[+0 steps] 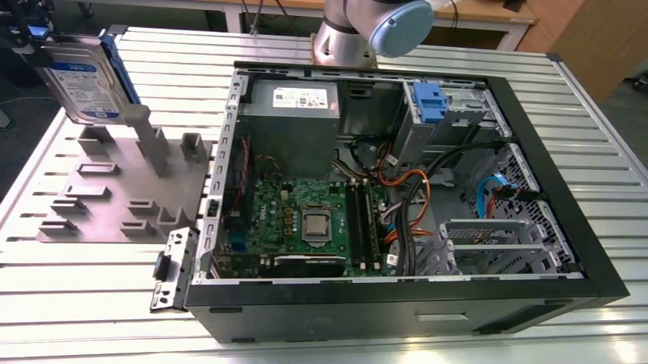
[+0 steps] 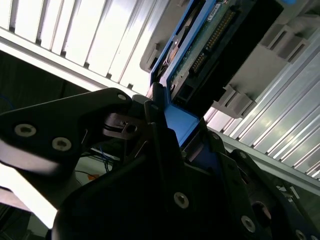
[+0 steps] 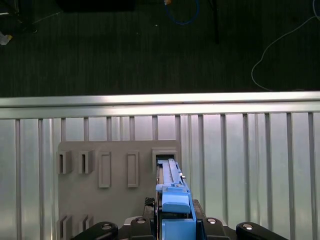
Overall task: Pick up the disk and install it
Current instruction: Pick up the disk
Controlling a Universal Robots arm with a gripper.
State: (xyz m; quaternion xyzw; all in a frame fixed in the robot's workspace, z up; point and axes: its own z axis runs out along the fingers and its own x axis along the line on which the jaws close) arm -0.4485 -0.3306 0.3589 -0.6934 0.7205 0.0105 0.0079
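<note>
The disk (image 1: 86,80) is a silver drive with a white-and-blue label and blue side rails. It stands upright on edge at the exterior view's far left, over the grey slotted rack (image 1: 111,189). Its lower edge is level with the tops of the rack's posts; I cannot tell whether it is clear of them. My gripper (image 1: 30,38) is shut on the disk's upper end. In the first wrist view the disk (image 3: 172,192) shows edge-on over the rack (image 3: 100,200). In the second wrist view my gripper (image 2: 172,125) clamps the blue rail, and the disk's connector side (image 2: 210,40) faces the camera.
An open computer case (image 1: 567,227) lies on the slatted metal table (image 1: 81,303), to the exterior view's right of the rack. Inside are a grey power supply (image 1: 294,121), a motherboard (image 1: 303,220), cables and a blue bracket (image 1: 429,102) in the drive bay. The arm's base (image 1: 365,30) stands behind the case.
</note>
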